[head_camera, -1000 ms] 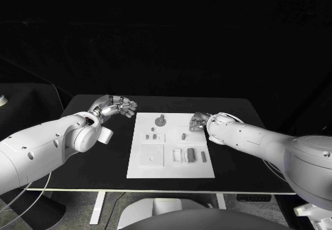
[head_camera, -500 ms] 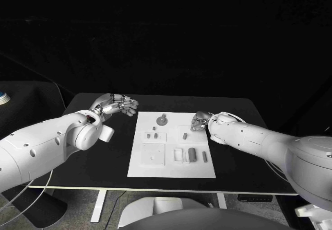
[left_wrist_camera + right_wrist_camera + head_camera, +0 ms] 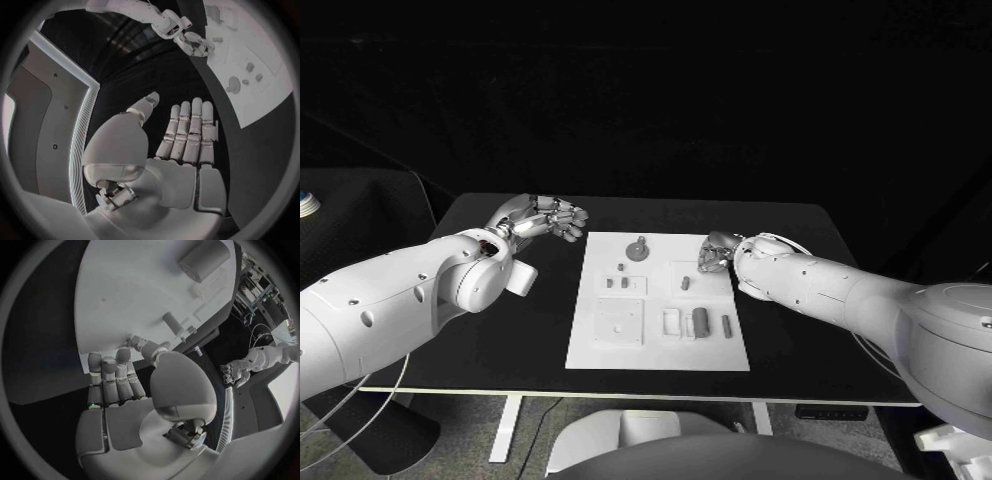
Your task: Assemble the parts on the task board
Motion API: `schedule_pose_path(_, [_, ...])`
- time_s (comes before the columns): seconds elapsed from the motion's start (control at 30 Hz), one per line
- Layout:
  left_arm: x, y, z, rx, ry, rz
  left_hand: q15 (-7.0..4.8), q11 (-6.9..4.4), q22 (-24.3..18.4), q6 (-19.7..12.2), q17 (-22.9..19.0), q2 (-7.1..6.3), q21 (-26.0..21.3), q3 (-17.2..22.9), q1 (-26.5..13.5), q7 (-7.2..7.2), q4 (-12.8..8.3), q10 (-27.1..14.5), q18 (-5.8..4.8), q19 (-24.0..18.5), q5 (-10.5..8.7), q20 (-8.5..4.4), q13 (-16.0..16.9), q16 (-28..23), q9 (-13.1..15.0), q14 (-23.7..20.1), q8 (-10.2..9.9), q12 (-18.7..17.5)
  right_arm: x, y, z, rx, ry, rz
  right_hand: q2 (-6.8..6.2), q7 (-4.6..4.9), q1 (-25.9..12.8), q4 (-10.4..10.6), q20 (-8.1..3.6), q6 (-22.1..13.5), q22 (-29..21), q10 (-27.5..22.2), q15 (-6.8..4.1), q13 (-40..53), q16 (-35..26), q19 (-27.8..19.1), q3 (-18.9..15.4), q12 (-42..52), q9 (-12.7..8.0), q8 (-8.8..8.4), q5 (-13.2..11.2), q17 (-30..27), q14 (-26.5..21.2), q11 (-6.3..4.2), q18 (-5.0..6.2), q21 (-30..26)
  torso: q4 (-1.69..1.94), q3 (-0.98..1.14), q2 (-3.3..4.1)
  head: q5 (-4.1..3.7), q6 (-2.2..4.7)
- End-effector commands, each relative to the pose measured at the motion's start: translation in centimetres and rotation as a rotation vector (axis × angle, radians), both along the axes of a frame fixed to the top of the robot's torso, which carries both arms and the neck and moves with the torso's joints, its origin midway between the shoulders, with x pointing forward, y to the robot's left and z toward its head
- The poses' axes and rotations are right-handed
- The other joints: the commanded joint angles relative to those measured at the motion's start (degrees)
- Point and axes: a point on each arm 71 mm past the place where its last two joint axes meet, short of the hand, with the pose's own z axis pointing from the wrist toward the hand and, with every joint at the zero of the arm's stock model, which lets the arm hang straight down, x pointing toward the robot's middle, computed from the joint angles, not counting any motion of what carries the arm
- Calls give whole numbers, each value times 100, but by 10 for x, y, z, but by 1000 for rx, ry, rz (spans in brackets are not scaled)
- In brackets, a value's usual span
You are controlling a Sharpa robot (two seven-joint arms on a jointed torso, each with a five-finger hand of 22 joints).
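The white task board (image 3: 658, 340) lies in the middle of the black table with several small grey parts on it: a round piece (image 3: 636, 250) at the far end, a short peg (image 3: 685, 284) and a cylinder (image 3: 701, 322) lying on its side. My left hand (image 3: 545, 218) hovers over the table off the board's far left corner; in its wrist view the fingers (image 3: 187, 130) are stretched out and hold nothing. My right hand (image 3: 718, 252) is at the board's far right edge. Its fingers (image 3: 112, 377) reach to the board's rim (image 3: 106, 347) and hold nothing, near the peg (image 3: 174, 324) and the cylinder (image 3: 203, 260).
Black table (image 3: 516, 330) surrounds the board on both sides and at the front. A small white block (image 3: 521, 281) shows by my left forearm. Each wrist view also catches the other hand, the right one (image 3: 190, 40) and the left one (image 3: 240, 367).
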Motion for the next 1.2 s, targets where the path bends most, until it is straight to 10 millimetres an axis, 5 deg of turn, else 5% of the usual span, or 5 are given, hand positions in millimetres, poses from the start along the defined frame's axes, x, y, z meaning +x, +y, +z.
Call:
schedule_pose_path(0.03, [0,0,2,-8,-6,3,15,8,7,-10,-10,21,-39,-35,20,29,-1,-22,-40,-35,23,-1,-4,-28,-5,-43,-16,-38,-2,-2,-2,-25,4,2,89,-3,146,1,15,11,-11,33,-5,-15,20,40,114,23,21,-21,27,-12,39,9,31,39,-10,3,5,-12,-6])
schedule_pose_path(0.67, [2,4,4,-5,-12,15,14,9,10,-20,-15,31,-46,-28,38,29,-6,-35,-39,-35,25,-2,-7,-34,-8,-41,-25,-52,-1,1,5,-8,-46,16,126,-21,250,8,22,185,-21,55,-8,-35,27,53,333,24,68,49,15,-23,59,8,29,41,-12,-3,21,-10,8])
schedule_pose_path(1.2, [4,10,6,0,-16,27,14,9,11,-23,-16,33,-49,-27,42,29,-7,-38,-39,-35,25,-2,-7,-36,-8,-40,-28,-56,9,5,36,13,-101,43,90,-23,235,15,25,219,-20,71,-9,-36,33,62,345,30,77,63,8,-23,74,8,26,49,-12,-2,35,-57,21])
